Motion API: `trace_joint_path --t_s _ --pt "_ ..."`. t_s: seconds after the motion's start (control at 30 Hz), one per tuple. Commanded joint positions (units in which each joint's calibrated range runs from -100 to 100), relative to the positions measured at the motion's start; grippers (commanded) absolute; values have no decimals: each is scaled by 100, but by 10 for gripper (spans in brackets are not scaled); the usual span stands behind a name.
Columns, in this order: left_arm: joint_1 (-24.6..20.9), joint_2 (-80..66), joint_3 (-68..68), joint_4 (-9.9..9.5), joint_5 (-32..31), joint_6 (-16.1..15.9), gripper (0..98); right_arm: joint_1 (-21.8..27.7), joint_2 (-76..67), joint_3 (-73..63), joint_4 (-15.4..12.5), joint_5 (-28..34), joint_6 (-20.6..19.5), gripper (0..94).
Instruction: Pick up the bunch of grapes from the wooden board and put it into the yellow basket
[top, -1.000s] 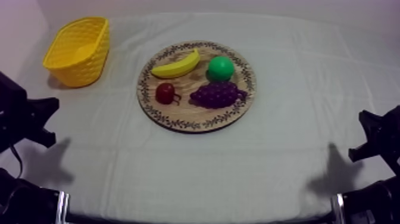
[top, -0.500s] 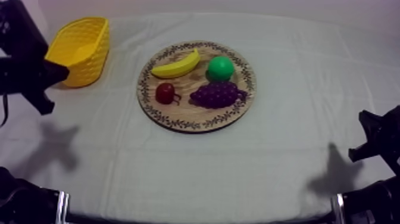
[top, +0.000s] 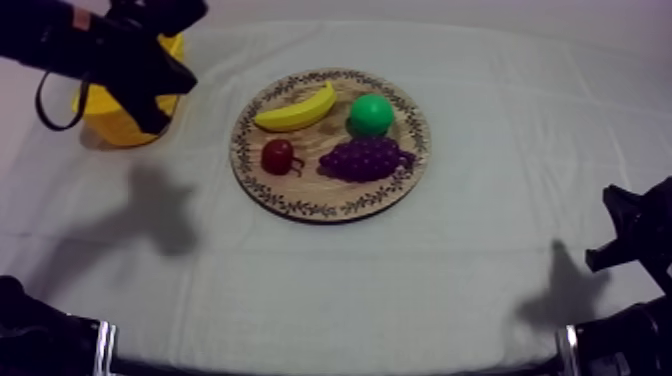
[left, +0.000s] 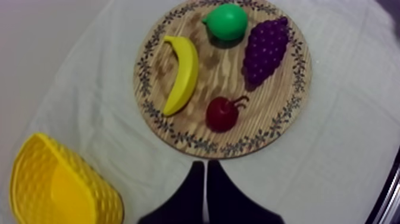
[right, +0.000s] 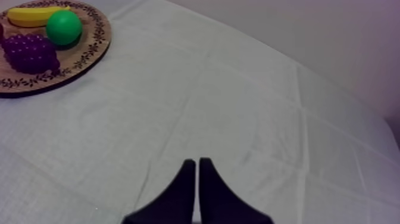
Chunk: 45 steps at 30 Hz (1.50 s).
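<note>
- The grapes (top: 366, 158) sat on the wooden board (top: 300, 207), just beside a green fruit (top: 371, 114) (probably the pear), with a banana (top: 296, 109) and a small red fruit (top: 278, 155) nearby.
- Left gripper (left: 205, 164) hung beside the yellow basket (left: 59, 190), fingers pressed together, holding nothing.
- Right gripper (right: 197, 162) was over bare cloth, closed and empty too.

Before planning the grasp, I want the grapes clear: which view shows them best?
Left wrist view: the bunch of grapes lies whole and large on the board. Top view shows it smaller; right wrist, at a slant.
</note>
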<state>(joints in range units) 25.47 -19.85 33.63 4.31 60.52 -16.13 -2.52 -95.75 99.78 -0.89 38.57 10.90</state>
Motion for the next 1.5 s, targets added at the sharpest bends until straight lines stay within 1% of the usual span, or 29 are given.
trace_joint_path --t_s 0.0,0.23,0.37,0.57,0.73,0.8,0.9,1.0,1.2,1.47 --pt "182 412 -313 -72 -3 30 0 0 0 0 -1 -2 2 3" --pt "598 1268 -990 -381 -2 177 0 0 0 0 -1 -2 2 3" --pt "808 1748 -1409 -537 97 259 0 0 0 0 -1 -2 2 3" --pt "1078 2430 -2143 -732 460 372 0 0 0 0 -1 -2 2 3" --pt "1277 2868 -2776 -913 886 486 2 0 0 0 -1 -2 2 3" --pt "1330 3023 -3029 -959 1088 512 23 0 0 0 -1 -2 2 3" --pt "1371 3225 -3344 -989 1348 517 107 0 0 0 -1 -2 2 3" --pt "1387 3375 -3512 -987 1471 511 227 0 0 0 -1 -2 2 3" --pt "1400 3580 -3633 -987 1526 519 451 0 0 0 -1 -2 2 3" --pt "1419 3859 -3731 -993 1528 498 684 0 0 0 -1 -2 2 3"
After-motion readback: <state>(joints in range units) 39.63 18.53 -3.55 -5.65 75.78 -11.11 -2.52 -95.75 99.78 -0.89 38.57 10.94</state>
